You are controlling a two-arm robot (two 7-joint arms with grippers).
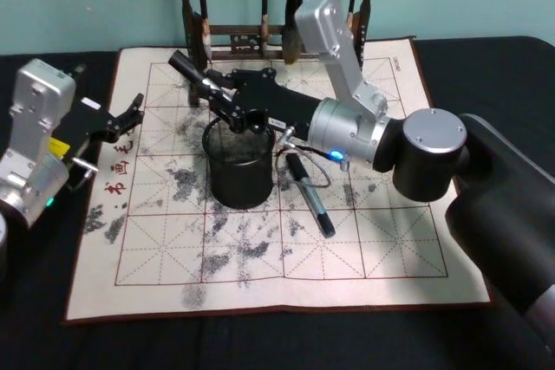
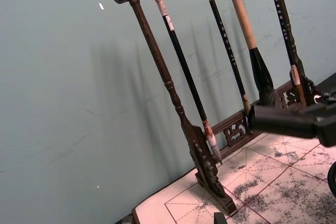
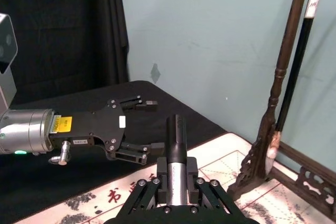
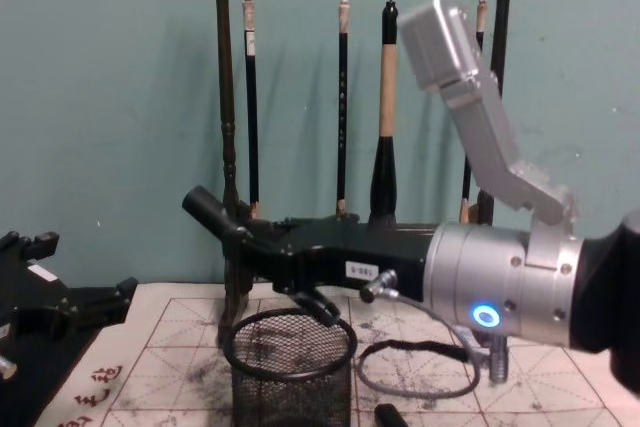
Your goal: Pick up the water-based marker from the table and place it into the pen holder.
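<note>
right gripper (image 1: 218, 97) is extended over the grid-printed mat (image 1: 364, 240) and sits above the far rim of the black wire-mesh pen holder (image 1: 236, 184), apart from it. its fingers are closed tight on a dark water-based marker (image 1: 186, 69); the right wrist view shows the barrel clamped between the pads, with most of its length projecting beyond them. the marker is clear of the table (image 1: 260, 344) and held at a steep tilt. its free end points up and toward the robot's left, out past the holder's rim rather than down into the opening. left gripper (image 1: 132, 114) is idle at the left edge of the mat, fingers spread, holding nothing. a second pen (image 1: 312, 197) lies flat on the mat just beside the holder on its right, untouched. the wooden brush rack (image 1: 251, 36) stands behind the holder with brushes hanging from it. assessment: the pickup is complete and the carry to the holder looks nearly done, but the placement is outstanding. remaining work, as judged, is to bring the marker nearer upright over the opening, lower it inside and release. the tilt risks the barrel catching the rim.
</note>
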